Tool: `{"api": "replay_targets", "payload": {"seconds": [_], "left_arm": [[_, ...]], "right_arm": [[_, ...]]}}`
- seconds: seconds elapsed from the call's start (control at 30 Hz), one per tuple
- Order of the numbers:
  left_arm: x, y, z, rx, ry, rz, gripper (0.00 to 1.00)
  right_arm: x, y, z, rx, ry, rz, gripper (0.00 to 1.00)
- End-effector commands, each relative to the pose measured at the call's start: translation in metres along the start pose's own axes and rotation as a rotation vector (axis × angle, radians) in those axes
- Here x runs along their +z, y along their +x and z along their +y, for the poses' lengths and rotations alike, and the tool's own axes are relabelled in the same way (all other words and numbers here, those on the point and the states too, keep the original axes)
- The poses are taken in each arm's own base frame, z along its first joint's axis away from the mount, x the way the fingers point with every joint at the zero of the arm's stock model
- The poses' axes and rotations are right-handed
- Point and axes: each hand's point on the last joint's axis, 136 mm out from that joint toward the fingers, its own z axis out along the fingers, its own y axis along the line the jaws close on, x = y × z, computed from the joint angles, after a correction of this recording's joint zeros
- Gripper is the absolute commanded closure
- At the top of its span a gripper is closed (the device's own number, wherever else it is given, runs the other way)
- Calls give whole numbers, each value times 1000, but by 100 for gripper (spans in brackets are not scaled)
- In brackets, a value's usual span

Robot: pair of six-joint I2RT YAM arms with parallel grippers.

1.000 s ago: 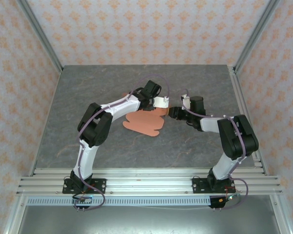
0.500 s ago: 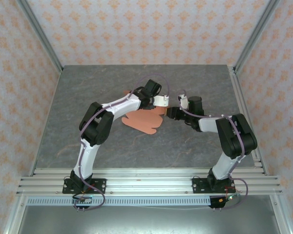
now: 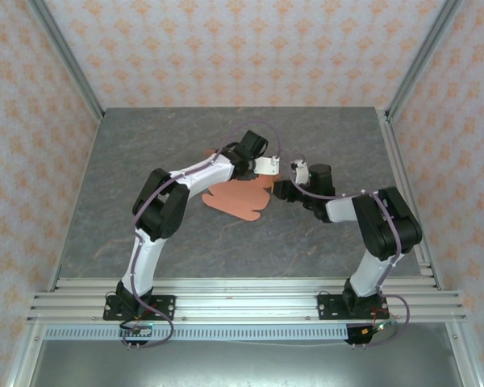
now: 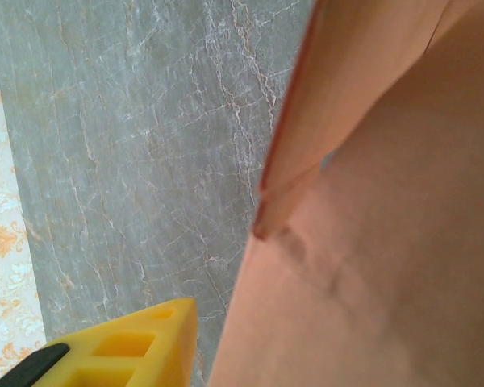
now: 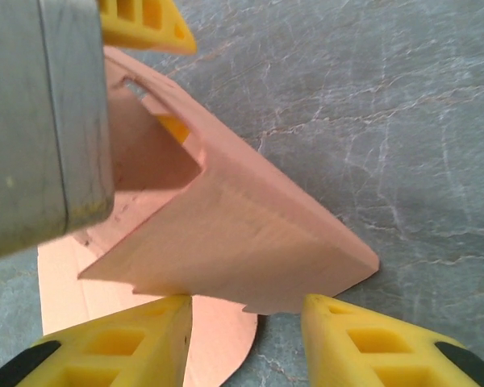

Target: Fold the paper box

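The paper box [image 3: 238, 201] is a salmon-orange die-cut sheet lying mid-table, its right panel [image 5: 242, 234] lifted and folded over like a tent. My left gripper [image 3: 264, 167] reaches into the fold from the far side. One yellow finger [image 4: 129, 343] stands just clear of the sheet [image 4: 371, 242]; the other is hidden behind it. In the right wrist view the left gripper's fingers [image 5: 141, 24] straddle the raised panel with a gap. My right gripper [image 5: 246, 310] is open at the panel's near edge, a rounded tab [image 5: 222, 347] below it.
The grey marble tabletop [image 3: 145, 161] has bare room all round the sheet. Patterned walls with metal posts [image 3: 68, 60] enclose the back and sides. An aluminium rail [image 3: 242, 294] carries both arm bases at the near edge.
My right gripper has slid left towards the sheet's raised right side. The left gripper and the sheet have barely moved.
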Motion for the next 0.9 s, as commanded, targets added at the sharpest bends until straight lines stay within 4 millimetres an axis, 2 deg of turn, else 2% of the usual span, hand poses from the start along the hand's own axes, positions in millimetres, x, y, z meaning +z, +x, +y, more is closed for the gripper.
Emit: {"api": "replay_targets", "payload": {"seconds": [0.0, 0.2, 0.4, 0.57, 0.67, 0.87], "left_arm": [[26, 8, -57, 8, 170, 43, 65], [25, 9, -60, 10, 173, 48, 65], [22, 8, -57, -8, 160, 46, 64], [19, 7, -55, -6, 157, 42, 64], [16, 6, -49, -10, 150, 37, 65], [-6, 0, -30, -20, 135, 12, 82]], "right_arm": [[7, 0, 7, -47, -41, -26, 59], [9, -6, 6, -54, -15, -63, 59], [9, -7, -3, -153, 190, -97, 61], [-5, -13, -22, -171, 368, -200, 66], [-15, -16, -26, -177, 410, -240, 67], [-27, -17, -8, -202, 353, -228, 66]]}}
